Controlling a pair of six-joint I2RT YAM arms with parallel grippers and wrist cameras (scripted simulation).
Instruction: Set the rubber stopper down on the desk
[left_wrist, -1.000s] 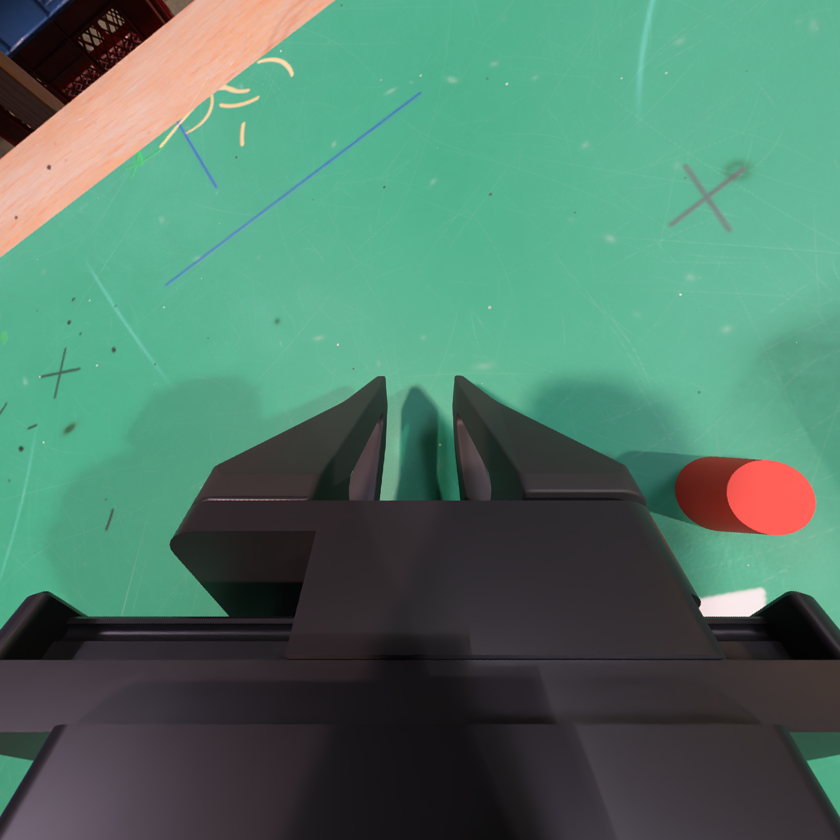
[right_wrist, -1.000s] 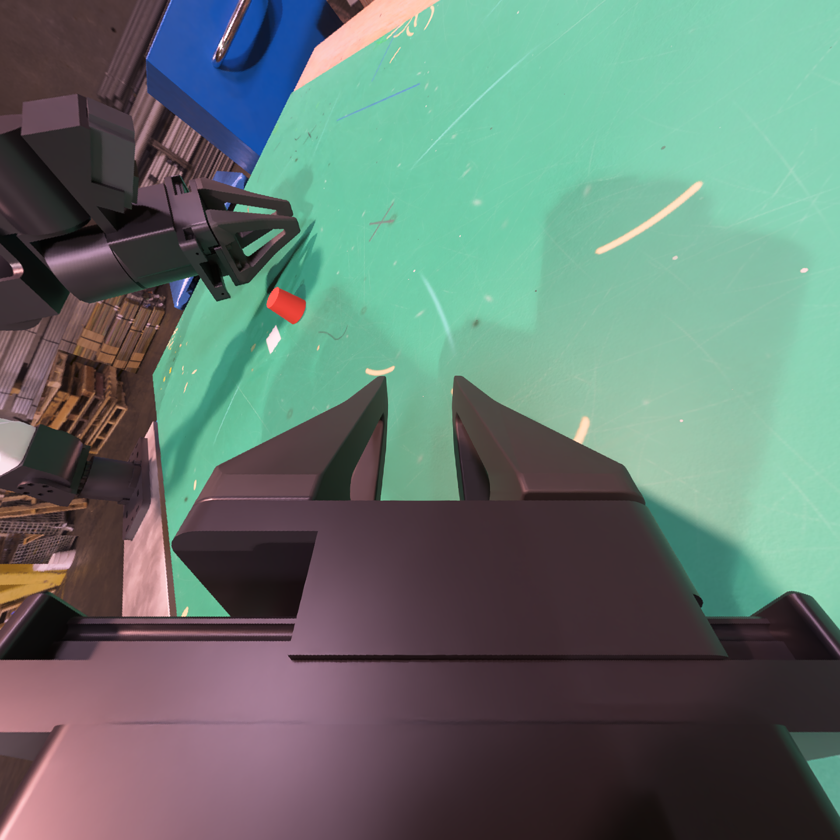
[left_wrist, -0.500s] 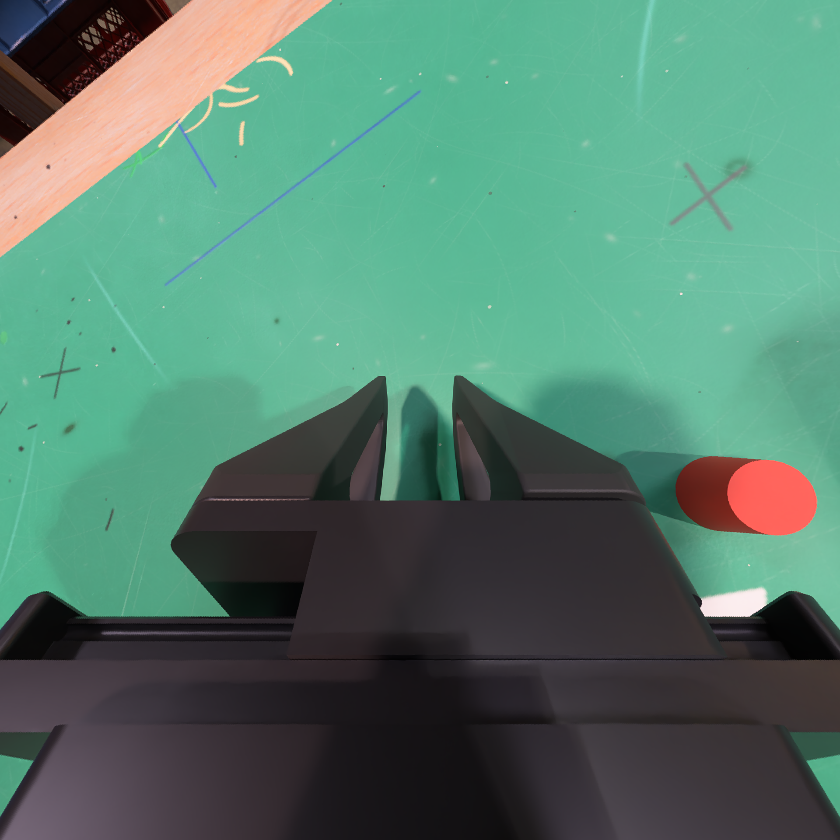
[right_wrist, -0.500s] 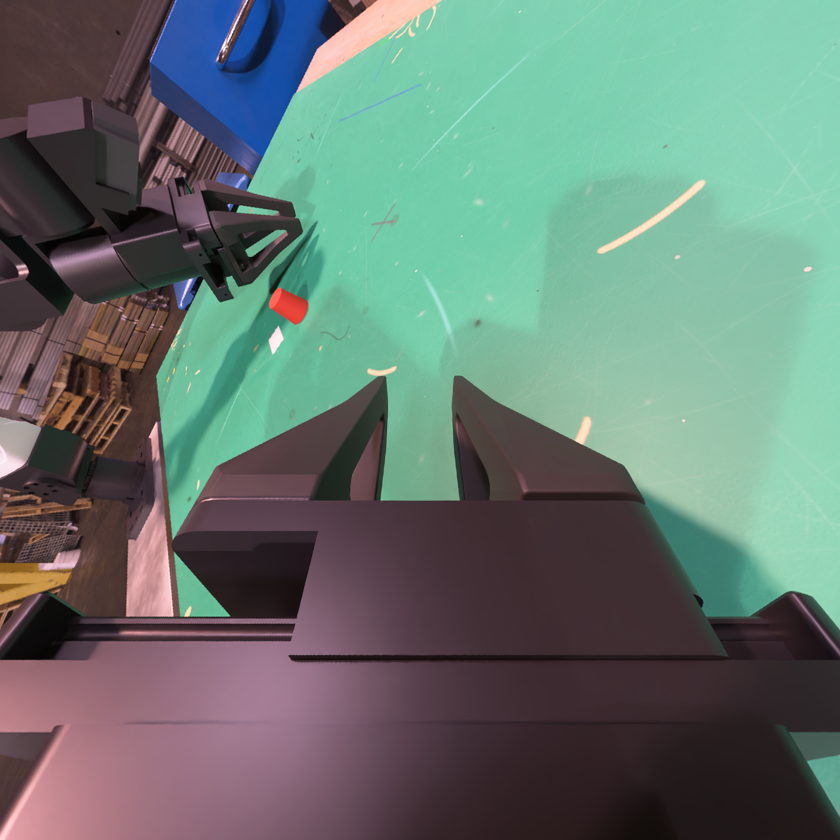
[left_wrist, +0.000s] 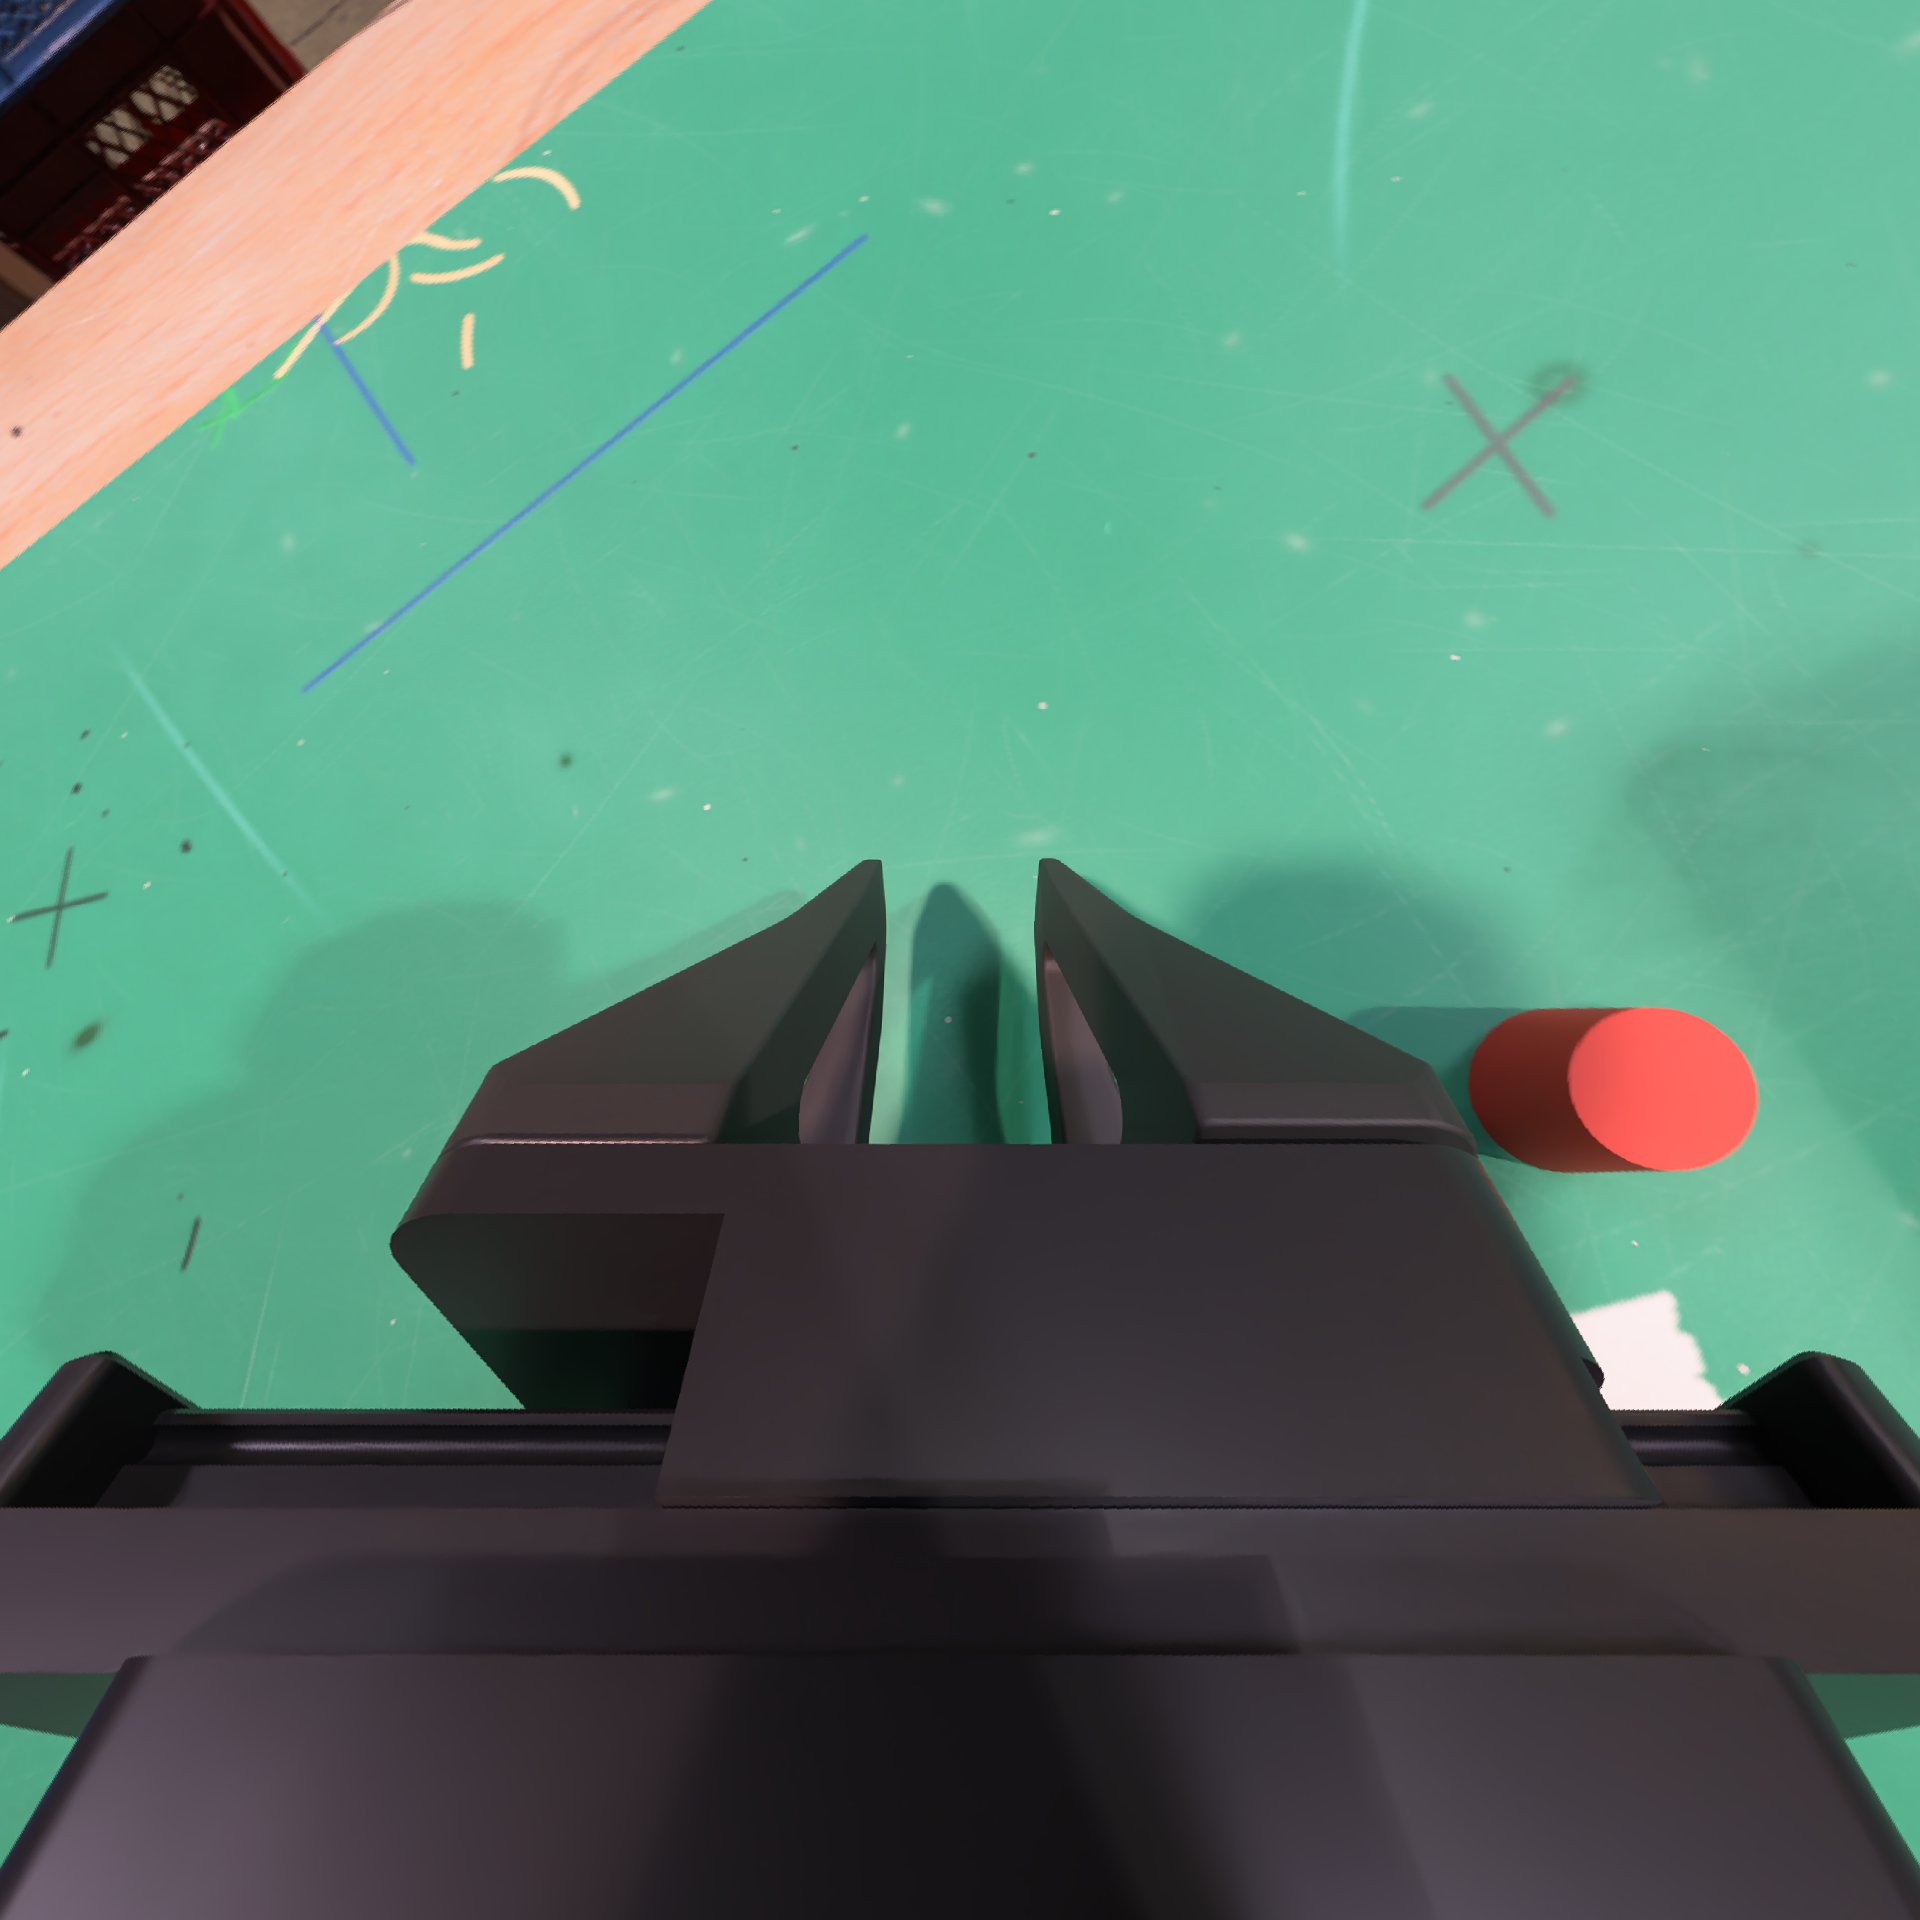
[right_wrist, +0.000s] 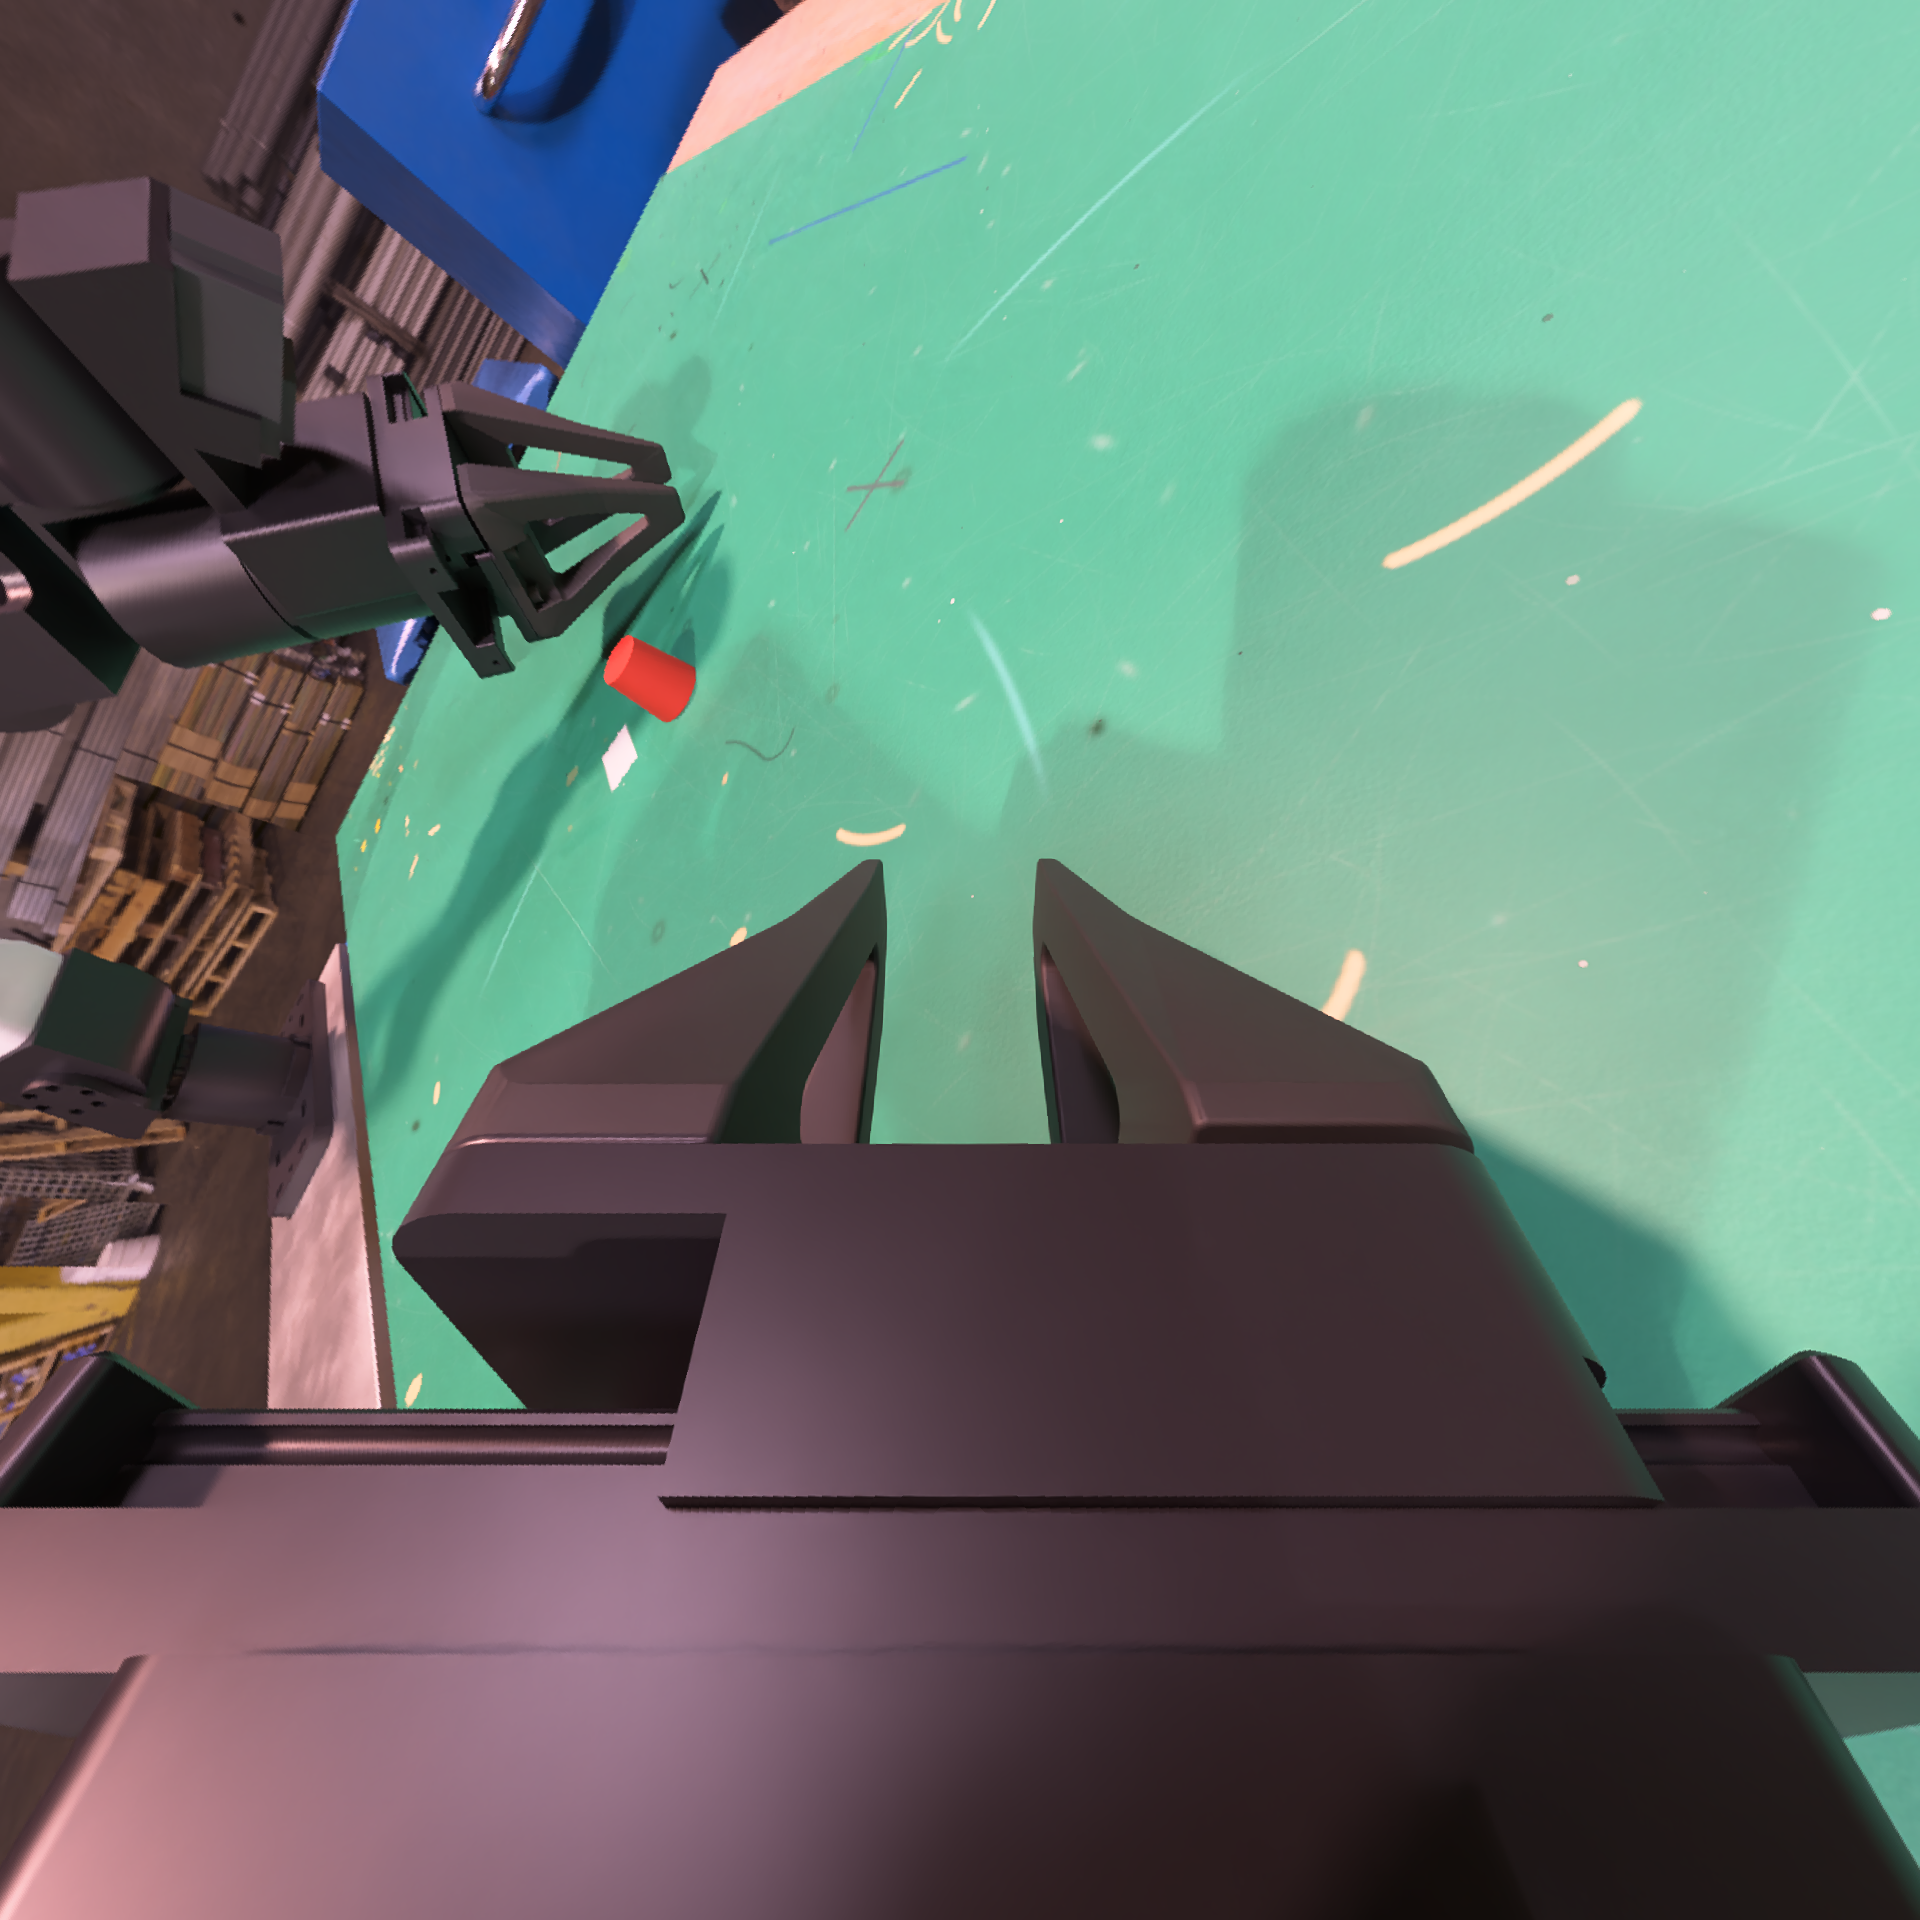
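Note:
The rubber stopper (left_wrist: 1610, 1091) is a short red cylinder standing upright on the green desk mat (left_wrist: 1039, 520), free of both grippers. My left gripper (left_wrist: 959, 873) hovers just left of it, jaws slightly apart with nothing between them. In the right wrist view the stopper (right_wrist: 649, 677) lies far off at the left, just below the left gripper (right_wrist: 665, 499). My right gripper (right_wrist: 959, 873) is well away from it over the mat, jaws slightly apart and empty.
A small white paper scrap (left_wrist: 1636, 1345) lies near the stopper. The mat's bare wooden edge (left_wrist: 208, 281) runs along the upper left. A blue box with a metal handle (right_wrist: 499, 156) stands beyond the desk. The left arm's base (right_wrist: 156, 1049) stands off the desk's left edge.
The left wrist view has shifted a little to the right, so the stopper sits closer to the left gripper's right finger. The stopper itself has not moved on the mat.

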